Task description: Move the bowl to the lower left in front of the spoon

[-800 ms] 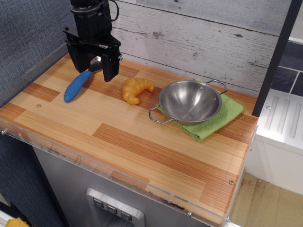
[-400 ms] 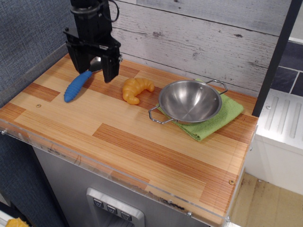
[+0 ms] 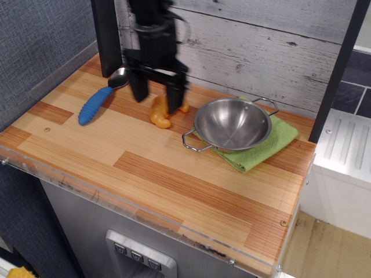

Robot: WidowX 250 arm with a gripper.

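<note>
The shiny steel bowl (image 3: 232, 124) with two wire loop handles sits on a green cloth (image 3: 264, 146) at the right back of the wooden counter. The spoon (image 3: 102, 95), blue ribbed handle and silver head, lies at the back left. My black gripper (image 3: 157, 100) hangs open and empty above the orange-yellow croissant (image 3: 162, 111), between the spoon and the bowl. Its image is blurred. The croissant is partly hidden behind the fingers (image 3: 174, 97).
A grey plank wall runs along the back. A blue-grey wall stands at the left. The counter (image 3: 156, 174) has a clear plastic lip along its front edge. A white appliance (image 3: 342, 150) stands to the right, past a dark post.
My gripper has moved right, from over the spoon's head to over the croissant. The spoon's head is now uncovered. The bowl, the spoon and the croissant have not moved.
</note>
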